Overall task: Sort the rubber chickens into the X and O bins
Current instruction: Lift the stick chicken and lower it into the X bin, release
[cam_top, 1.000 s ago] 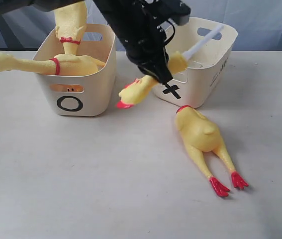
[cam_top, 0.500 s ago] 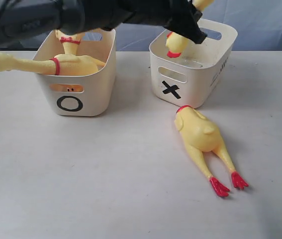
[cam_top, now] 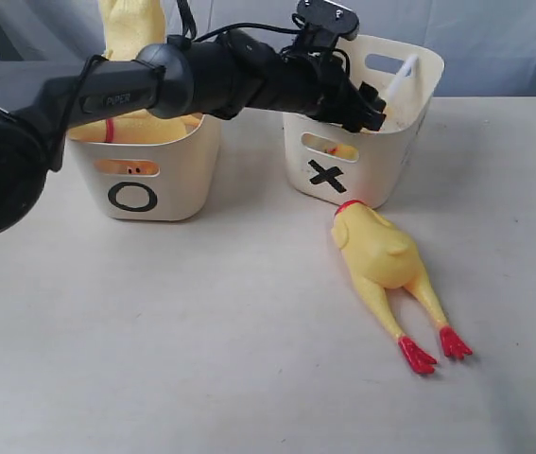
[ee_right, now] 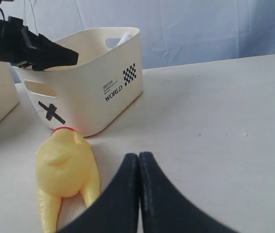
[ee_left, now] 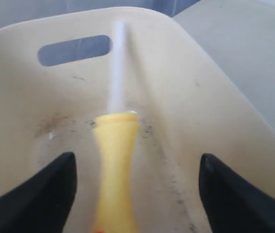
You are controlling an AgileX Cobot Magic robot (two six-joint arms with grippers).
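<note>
SORTING, STEP IN HAND: last of four placings pending; the drop into the X tub looks done

1. Table (cam_top: pixel 154 331): pale and bare under the right jaws.
2. Left arm (cam_top: pixel 201 80): black, reaching across the middle. Its left jaws are over the X bin, spread wide and released, gripping nothing.
3. O bin (cam_top: pixel 145 180): well apart from the left jaws, back along the arm. It holds two rubber chickens, one upright (cam_top: pixel 133 28) and one lying across the rim (cam_top: pixel 145 128) with a red neck band.
4. X bin (cam_top: pixel 381 161): its walls surround the left jaws (ee_left: pixel 200 97). The near rim stands between those jaws and open table, so a withdrawal probably needs lift first.
5. Loose chicken (cam_top: pixel 381 255): lying flat on the table, red-banded neck just beside the X bin wall, feet pointing away. It is just ahead of the right jaws and off to one side (ee_right: pixel 67 165); nothing lies between.
6. Right jaws: low over the table, clenched together, empty. They would need to part before any grasp.
7. Stick chicken (ee_left: pixel 115 165): lying in the X bin, in the gap between the left jaws and apart from both. Its white stick (cam_top: pixel 403 76) leans on the far wall.

NEXT, BY JUDGEMENT: clear the left arm, then take item 5; its band matches the O bin's lot, so O seems its place
</note>
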